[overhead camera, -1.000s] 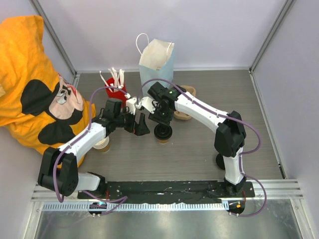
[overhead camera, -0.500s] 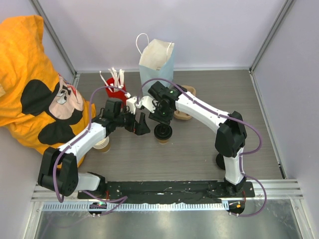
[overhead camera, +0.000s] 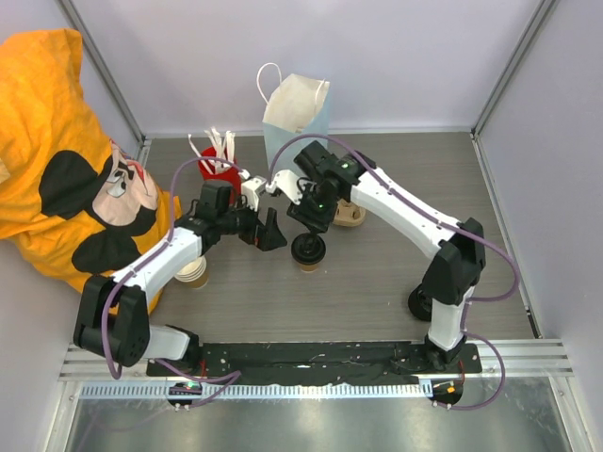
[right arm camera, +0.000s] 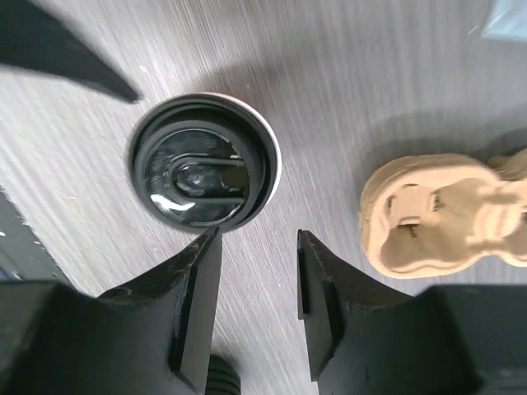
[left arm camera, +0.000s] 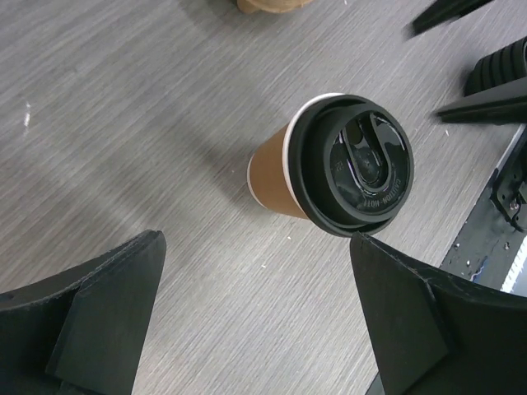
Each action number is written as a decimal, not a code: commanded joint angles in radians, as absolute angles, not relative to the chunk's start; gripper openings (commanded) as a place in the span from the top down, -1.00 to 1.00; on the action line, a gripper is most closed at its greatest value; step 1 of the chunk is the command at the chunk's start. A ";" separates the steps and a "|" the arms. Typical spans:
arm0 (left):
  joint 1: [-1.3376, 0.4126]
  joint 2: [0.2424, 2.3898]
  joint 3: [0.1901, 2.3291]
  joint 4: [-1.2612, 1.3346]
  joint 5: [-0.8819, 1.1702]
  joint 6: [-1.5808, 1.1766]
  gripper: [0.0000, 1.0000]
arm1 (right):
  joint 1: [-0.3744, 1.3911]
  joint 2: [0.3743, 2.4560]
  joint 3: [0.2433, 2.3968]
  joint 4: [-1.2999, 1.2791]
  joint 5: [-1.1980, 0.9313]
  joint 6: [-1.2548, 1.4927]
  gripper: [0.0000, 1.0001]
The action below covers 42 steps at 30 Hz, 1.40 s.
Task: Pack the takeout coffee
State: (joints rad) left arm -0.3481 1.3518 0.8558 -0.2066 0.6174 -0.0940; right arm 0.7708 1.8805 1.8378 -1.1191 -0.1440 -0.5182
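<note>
packing the coffee – cup on the table, both grippers empty

at the far left an orange cloth with a cartoon mouse (overhead camera: 66, 141) hangs over the table's (overhead camera: 377, 292) edge, and a stack of lidless paper cups (overhead camera: 193, 273) stands just beside it. further back is a red holder of white sticks (overhead camera: 219, 162). the left gripper (overhead camera: 267, 229) (left arm camera: 255, 321) points rightward with its jaws spread wide and nothing in them; from its wrist view the takeout coffee (left arm camera: 329, 169) stands beyond the fingers, touched by neither. the takeout coffee (overhead camera: 308, 250) (right arm camera: 202, 160) sits upright on the bare table near the middle, black lid on, just right of the left gripper's tips. the pale blue paper bag (overhead camera: 294, 113) stands upright and open-mouthed at the back, well behind the cup. the right gripper (overhead camera: 313, 213) (right arm camera: 257, 247) hovers above the cup on its far side, jaws partly parted – only table shows between them, and the lid lies beside one finger, not inside the gap. right of it rests a tan moulded piece (overhead camera: 350, 213) (right arm camera: 436, 214), apart from the cup.
</note>
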 commanded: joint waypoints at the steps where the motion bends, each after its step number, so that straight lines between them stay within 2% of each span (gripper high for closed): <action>1: -0.365 1.391 0.899 -0.222 0.623 -0.078 -0.99 | 0.741 1.735 1.852 -1.071 -0.259 -0.525 0.07; 5: -0.394 1.416 0.920 -0.222 0.615 -0.080 -0.99 | 0.674 1.675 1.804 -1.054 -0.346 -0.506 0.07; 9: -0.425 1.439 0.925 -0.213 0.617 -0.086 -0.99 | 0.568 1.614 1.698 -0.985 -0.521 -0.453 0.07; 14: -0.436 1.463 0.945 -0.195 0.629 -0.110 -0.99 | 0.444 1.537 1.482 -0.884 -0.705 -0.393 0.08; 19: -0.436 1.489 0.966 -0.173 0.656 -0.149 -0.99 | 0.430 1.456 1.306 -0.807 -0.822 -0.345 0.08; 42: -0.446 1.580 0.985 -0.155 0.600 -0.156 -0.99 | 0.428 1.486 1.210 -0.727 -0.821 -0.302 0.08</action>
